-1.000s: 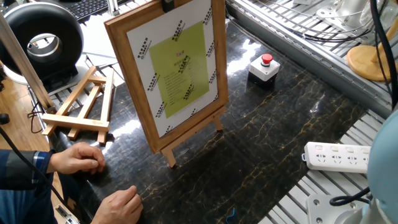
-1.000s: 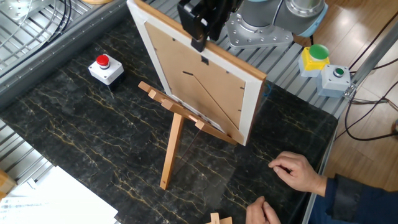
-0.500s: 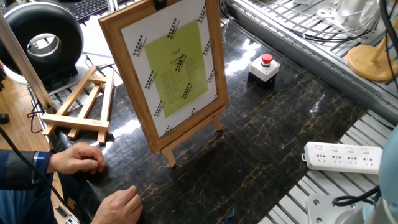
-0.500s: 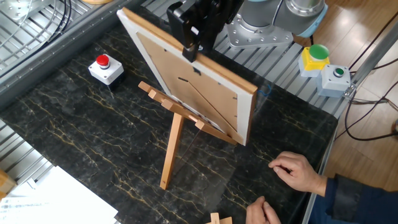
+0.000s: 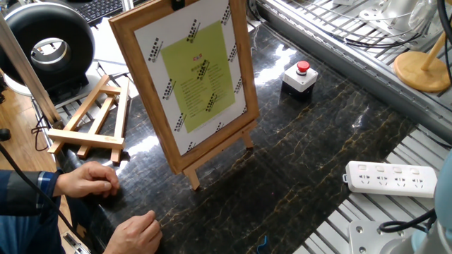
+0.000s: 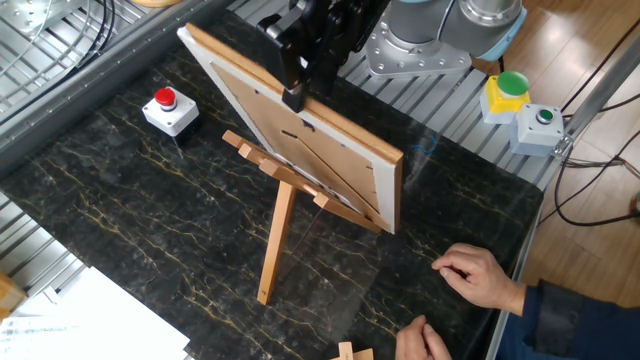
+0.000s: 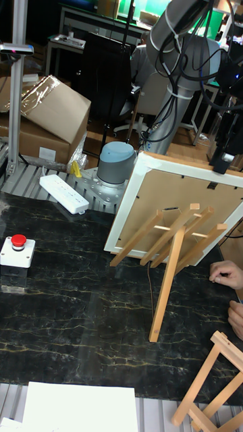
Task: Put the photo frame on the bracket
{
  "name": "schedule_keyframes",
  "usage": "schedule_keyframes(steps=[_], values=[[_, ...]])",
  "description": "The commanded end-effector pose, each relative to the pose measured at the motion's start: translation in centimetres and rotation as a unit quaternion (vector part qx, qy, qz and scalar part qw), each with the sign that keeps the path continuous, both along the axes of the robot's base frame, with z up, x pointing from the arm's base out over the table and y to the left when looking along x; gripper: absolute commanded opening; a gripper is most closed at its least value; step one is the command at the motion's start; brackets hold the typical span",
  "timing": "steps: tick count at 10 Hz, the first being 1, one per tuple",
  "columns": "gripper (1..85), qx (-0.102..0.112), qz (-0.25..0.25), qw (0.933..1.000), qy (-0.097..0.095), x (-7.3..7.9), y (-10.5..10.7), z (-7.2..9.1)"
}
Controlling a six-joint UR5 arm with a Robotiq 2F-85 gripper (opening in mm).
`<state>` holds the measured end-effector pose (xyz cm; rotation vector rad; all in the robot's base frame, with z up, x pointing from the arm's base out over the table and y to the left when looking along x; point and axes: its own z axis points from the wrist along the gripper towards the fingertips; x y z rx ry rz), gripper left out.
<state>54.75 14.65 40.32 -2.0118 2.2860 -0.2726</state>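
The photo frame (image 5: 187,77), light wood around a white sheet with a yellow-green panel, stands with its bottom edge on the ledge of the bracket (image 5: 212,154). It leans back toward the slats. From behind, the brown back of the photo frame (image 6: 310,150) rests near the bracket's three slats (image 7: 172,233), and the rear prop leg (image 6: 277,240) reaches down to the table. My gripper (image 6: 298,75) is shut on the frame's top edge, black fingers on either side. It also shows at the middle of the frame's top edge, gripper (image 7: 221,162).
A smaller A-shaped easel (image 5: 92,116) lies flat at the left. A red button box (image 5: 300,76) sits behind the frame, a white power strip (image 5: 385,176) at the right. A person's hands (image 5: 95,180) rest near the front left edge.
The frame's top has tilted further back toward the bracket's slats, carried by my gripper. Its bottom edge has stayed on the ledge. The hands have not moved.
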Motion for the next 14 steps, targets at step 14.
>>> schedule_keyframes(steps=[14], values=[[43.7,-0.005,0.004,0.9995,-0.032,1.9,-0.6,0.2]])
